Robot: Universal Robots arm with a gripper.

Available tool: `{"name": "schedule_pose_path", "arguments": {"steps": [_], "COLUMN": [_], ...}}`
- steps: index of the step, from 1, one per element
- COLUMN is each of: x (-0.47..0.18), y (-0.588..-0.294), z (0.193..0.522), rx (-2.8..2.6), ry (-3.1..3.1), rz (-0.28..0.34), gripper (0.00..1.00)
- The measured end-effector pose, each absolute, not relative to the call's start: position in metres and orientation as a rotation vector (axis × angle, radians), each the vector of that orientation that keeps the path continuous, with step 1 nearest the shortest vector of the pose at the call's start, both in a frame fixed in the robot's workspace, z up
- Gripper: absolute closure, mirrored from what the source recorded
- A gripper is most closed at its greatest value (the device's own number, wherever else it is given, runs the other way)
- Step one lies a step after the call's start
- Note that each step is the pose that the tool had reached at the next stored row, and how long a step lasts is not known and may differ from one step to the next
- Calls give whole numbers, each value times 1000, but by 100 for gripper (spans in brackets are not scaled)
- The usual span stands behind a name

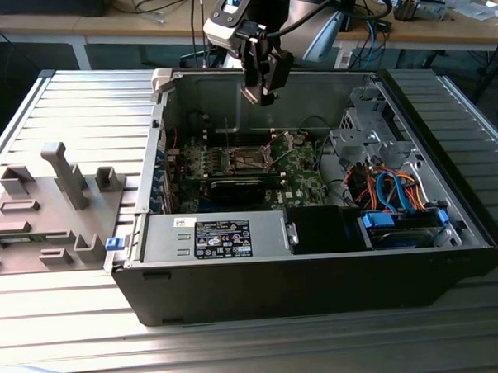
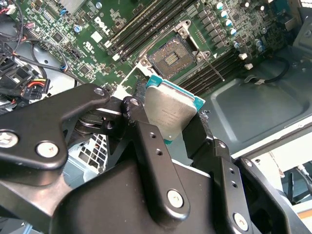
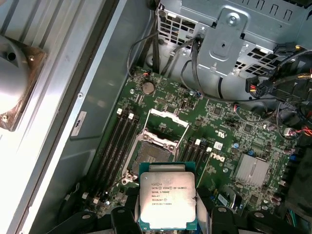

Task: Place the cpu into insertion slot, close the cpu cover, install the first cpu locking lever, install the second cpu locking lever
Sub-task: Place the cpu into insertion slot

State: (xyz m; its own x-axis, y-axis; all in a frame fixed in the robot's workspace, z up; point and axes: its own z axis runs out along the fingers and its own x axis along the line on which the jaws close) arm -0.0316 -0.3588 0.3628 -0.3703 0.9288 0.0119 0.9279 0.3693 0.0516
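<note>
- Black two-finger claw [image 1: 261, 91] hangs over the open case, jaws closed on two opposite edges of the small square silver-topped cpu [image 3: 168, 197].
- Dark square, silver-rimmed insertion slot [image 3: 151, 157] on the green motherboard [image 3: 229, 141] lies bare below, well apart from the chip.
- Thin silver cpu cover [image 3: 168, 112] stands open; by my reckoning nothing is seated yet and all four steps remain.
</note>
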Motion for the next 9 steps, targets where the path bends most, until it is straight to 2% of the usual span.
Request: {"name": "schedule_pose_path", "arguments": {"steps": [9], "x": [-32], "y": [-359], "z": [363], "rx": [1758], "ry": [2579], "rz": [77], "gripper": [46]}}
